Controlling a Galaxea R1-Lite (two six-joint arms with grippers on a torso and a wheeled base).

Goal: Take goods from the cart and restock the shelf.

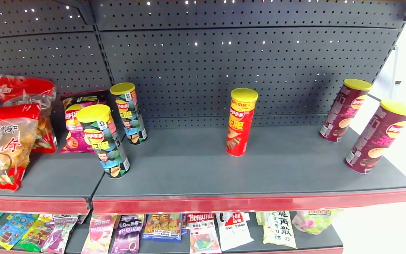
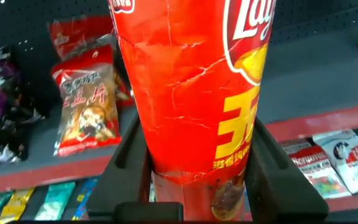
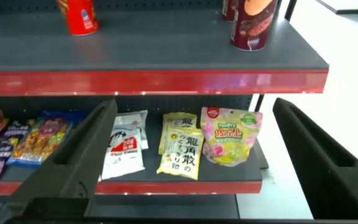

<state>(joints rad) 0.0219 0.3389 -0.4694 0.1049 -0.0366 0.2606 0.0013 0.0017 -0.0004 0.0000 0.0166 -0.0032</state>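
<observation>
My left tool (image 2: pixel 199 171) is clamped on a red chip can (image 2: pixel 191 81). Its black fingers (image 2: pixel 129 162) press the tube from both sides near the end closest to the wrist. The can is held out in front of the upper shelf (image 2: pixel 328 121), and a red nut bag (image 2: pixel 87 106) stands on the boards behind it.

My right tool (image 3: pixel 197 168) is spread wide with nothing between its fingers. It faces the lower shelf (image 3: pixel 185 183), where flat snack packets (image 3: pixel 182 149) lie in a row.

From the head camera I see five cans standing on the upper shelf. Two dark cans (image 1: pixel 103 141) are near its left end, one behind the other. A lone red can (image 1: pixel 240 121) is in the middle, well apart from the rest. Two maroon cans (image 1: pixel 344 110) are at the right end, and the nearer one is close to the front corner. On the neighbouring section to the left, a purple chip bag (image 1: pixel 78 120) leans just beside the dark cans, with more red bags beyond it.
</observation>
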